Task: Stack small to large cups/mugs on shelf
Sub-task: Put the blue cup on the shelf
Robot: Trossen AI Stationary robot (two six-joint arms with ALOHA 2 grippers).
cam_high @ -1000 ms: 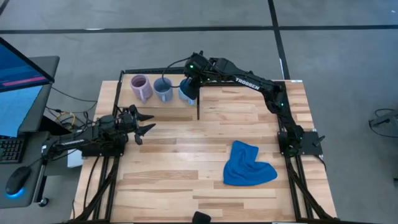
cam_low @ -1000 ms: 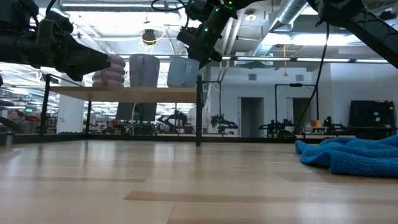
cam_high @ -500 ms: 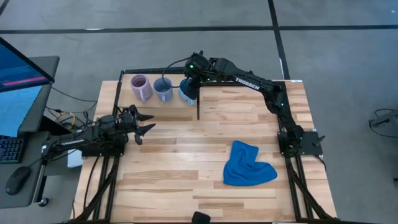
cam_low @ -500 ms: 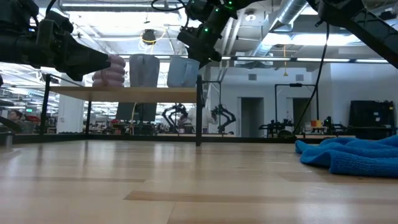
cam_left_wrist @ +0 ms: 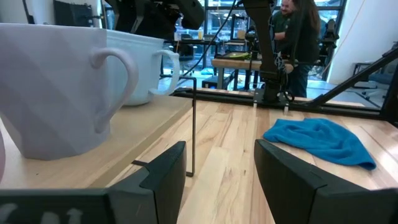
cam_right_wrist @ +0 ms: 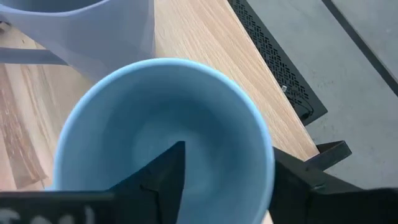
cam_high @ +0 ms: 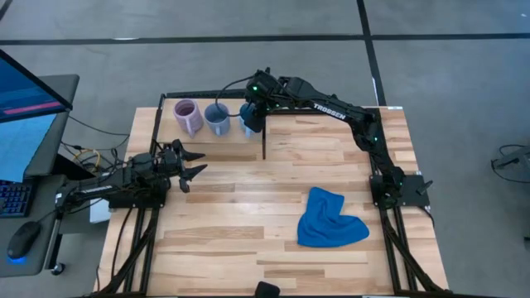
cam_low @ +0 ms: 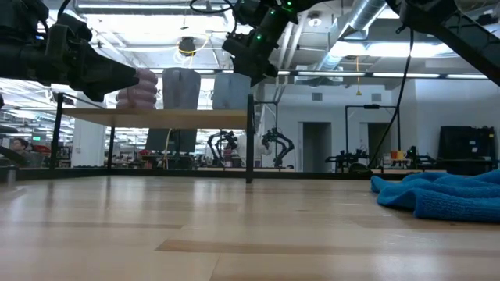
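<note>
Straddling the rim of the bright light-blue mug (cam_right_wrist: 165,155), the right gripper (cam_right_wrist: 227,186) has one finger (cam_right_wrist: 165,171) inside the bowl and the other (cam_right_wrist: 305,186) outside the wall. Whether the pads actually press the wall cannot be told from the right wrist view. In the high view this gripper (cam_high: 251,112) sits over the right end of the shelf (cam_high: 178,142), hiding most of the mug. The grey-blue mug (cam_high: 217,119) stands just beside it, and the pale purple mug (cam_high: 188,117) is at the left end; all three are in a row, upright. In the low view the mugs rest on the shelf board (cam_low: 156,117), none nested in another.

Step in hand, as judged: placing or releasing the light-blue mug on the shelf. Next move calls for a clean vertical exit of the inner finger so the rim is not dragged into the grey-blue neighbour; the mug also sits close to the shelf's edge.

The left gripper (cam_high: 192,164) waits over the tabletop (cam_high: 273,248) short of the shelf, fingers apart, empty. A blue cloth (cam_high: 330,219) lies well apart on the right.
</note>
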